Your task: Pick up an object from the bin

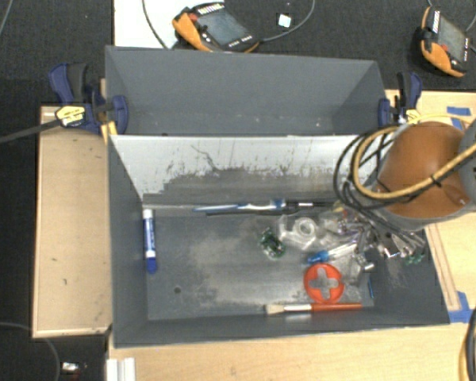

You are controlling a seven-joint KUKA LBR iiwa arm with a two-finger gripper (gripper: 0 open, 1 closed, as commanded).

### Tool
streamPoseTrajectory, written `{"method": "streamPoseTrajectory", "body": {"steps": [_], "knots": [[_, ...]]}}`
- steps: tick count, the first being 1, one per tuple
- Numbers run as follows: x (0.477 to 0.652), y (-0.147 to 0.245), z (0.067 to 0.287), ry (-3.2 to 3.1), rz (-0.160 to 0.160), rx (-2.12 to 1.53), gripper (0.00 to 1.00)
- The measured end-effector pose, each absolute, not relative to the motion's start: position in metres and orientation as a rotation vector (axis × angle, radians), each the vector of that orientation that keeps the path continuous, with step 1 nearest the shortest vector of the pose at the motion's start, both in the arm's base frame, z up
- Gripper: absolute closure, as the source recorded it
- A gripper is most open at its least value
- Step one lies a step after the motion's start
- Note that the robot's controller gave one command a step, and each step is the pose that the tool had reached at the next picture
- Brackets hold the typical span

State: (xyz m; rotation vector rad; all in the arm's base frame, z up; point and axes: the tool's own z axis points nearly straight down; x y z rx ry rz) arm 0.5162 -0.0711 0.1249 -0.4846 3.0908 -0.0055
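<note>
My gripper [371, 246] is low in the bin's right part, under the arm's wrist, among a small heap of things. Just left of it lie a small blue piece [320, 255] and a clear plastic object [298, 232]. A red round ring-shaped thing [324, 282] lies in front of it, down and to the left. A small green object [270, 244] sits further left. Whether anything is between the gripper's fingers is hidden.
A blue marker [149, 241] lies along the left wall. A long thin blue and white stick [242, 207] lies by the back wall. A brush with an orange handle [313, 309] lies along the front wall. The arm's orange cover and cables overhang the right side.
</note>
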Motion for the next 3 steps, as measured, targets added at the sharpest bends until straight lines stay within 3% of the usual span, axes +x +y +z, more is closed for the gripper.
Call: {"method": "streamPoseTrajectory", "body": {"steps": [1,2,3], "knots": [[0.523,-0.115,0.100,3.119,-0.003,-0.331,0.00],[0.555,-0.120,0.070,3.104,0.007,-0.388,0.00],[0.530,-0.097,0.070,3.130,-0.001,-0.017,1.00]]}}
